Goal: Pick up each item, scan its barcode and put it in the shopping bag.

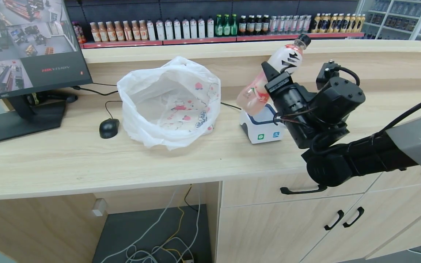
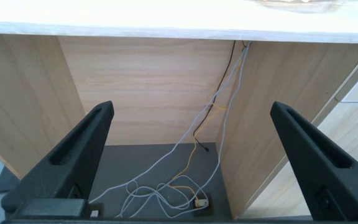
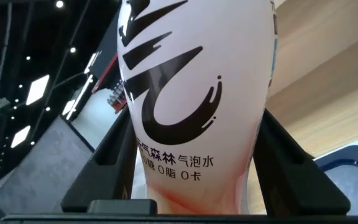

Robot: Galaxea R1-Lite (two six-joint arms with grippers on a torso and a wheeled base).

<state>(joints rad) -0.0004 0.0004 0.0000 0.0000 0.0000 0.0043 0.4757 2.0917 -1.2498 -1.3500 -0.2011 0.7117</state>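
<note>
A pink drink bottle (image 1: 269, 78) with a white label and a black cap is tilted in the air, its base just above the white barcode scanner (image 1: 260, 128) on the counter. My right gripper (image 1: 274, 78) is shut on the bottle's middle; in the right wrist view the bottle (image 3: 194, 106) sits between the two black fingers (image 3: 104, 162). The white plastic shopping bag (image 1: 170, 102) stands open on the counter, left of the scanner. My left gripper (image 2: 191, 162) is open with nothing in it, just above the level of the counter's edge, facing the recess with cables.
A monitor (image 1: 24, 51) stands at the counter's left with a black mouse (image 1: 109, 128) near the bag. A raised ledge (image 1: 232, 49) runs behind the counter, shelves of bottles beyond it. Drawers with black handles (image 1: 302, 190) lie under the counter at the right; cables (image 2: 185, 186) cover the recess floor.
</note>
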